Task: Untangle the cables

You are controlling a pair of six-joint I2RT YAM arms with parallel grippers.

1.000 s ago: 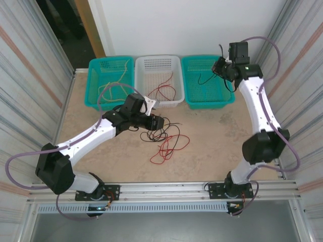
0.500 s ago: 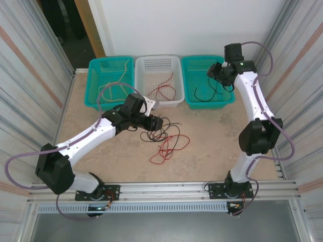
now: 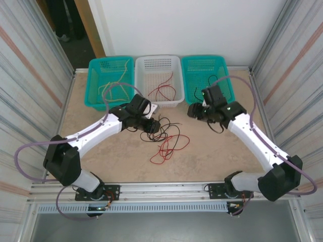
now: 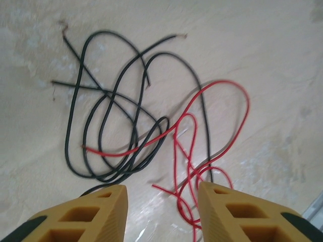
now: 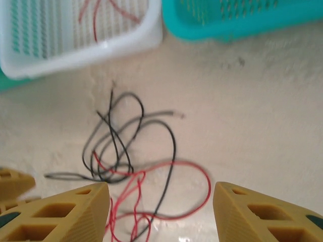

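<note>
While the tangled black and red cables (image 3: pixel 165 136) lie mid-desk (image 3: pixel 222 151), the left tool (image 3: pixel 153 126), spread and empty, hovers over their left edge, nearer than the spread, empty right tool (image 3: pixel 193 111).

Your top view is bright and even, with diffuse light from above. The arms throw only faint, soft shadows on the table (image 3: pixel 217 146), and the white wall (image 3: pixel 192 25) is near blown out. The doorway (image 3: pixel 65 30) at upper left is dim. In the left wrist view the cables (image 4: pixel 126 153) are slightly soft, with glare on the tabletop at the bottom edge. The right wrist view is blurred throughout: the white basket (image 5: pixel 126 38) and teal basket (image 5: pixel 227 27) smear, and there's a glare patch low centre.
</note>
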